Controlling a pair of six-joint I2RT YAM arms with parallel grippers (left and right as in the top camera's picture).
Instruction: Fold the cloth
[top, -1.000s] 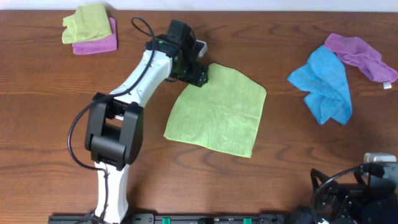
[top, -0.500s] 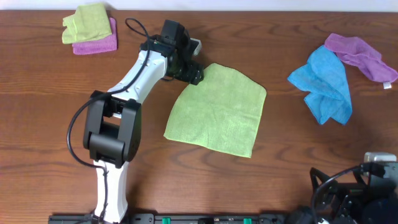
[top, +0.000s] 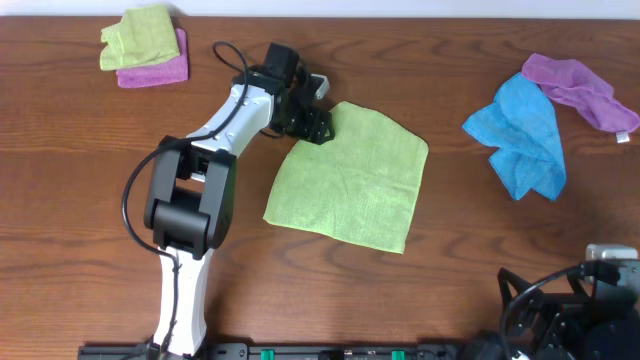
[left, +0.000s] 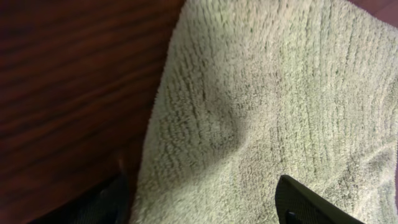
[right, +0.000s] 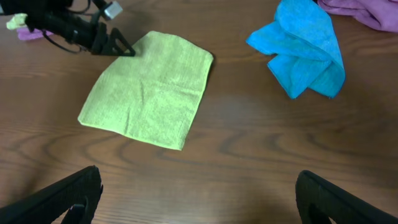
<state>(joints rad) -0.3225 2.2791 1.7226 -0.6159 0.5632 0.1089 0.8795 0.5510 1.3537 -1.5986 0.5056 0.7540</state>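
The cloth (top: 350, 180), lime-green and roughly square, lies flat in the middle of the table; it also shows in the right wrist view (right: 149, 90). My left gripper (top: 320, 128) is low over its far left corner. In the left wrist view the cloth (left: 267, 106) fills most of the frame and my left gripper (left: 202, 208) is open. One finger is over the bare wood beside the cloth's edge, the other over the towel. My right gripper (right: 199, 199) stands wide open over bare wood near the front right, holding nothing.
A bright blue cloth (top: 520, 135) and a purple cloth (top: 580, 90) lie crumpled at the far right. A small folded lime-green cloth (top: 140, 35) rests on a folded pink-purple one (top: 155, 68) at the far left corner. The right arm (top: 575, 300) sits folded at the front right.
The left wrist came down slightly toward the cloth's corner. The cloth and the right arm have not moved.
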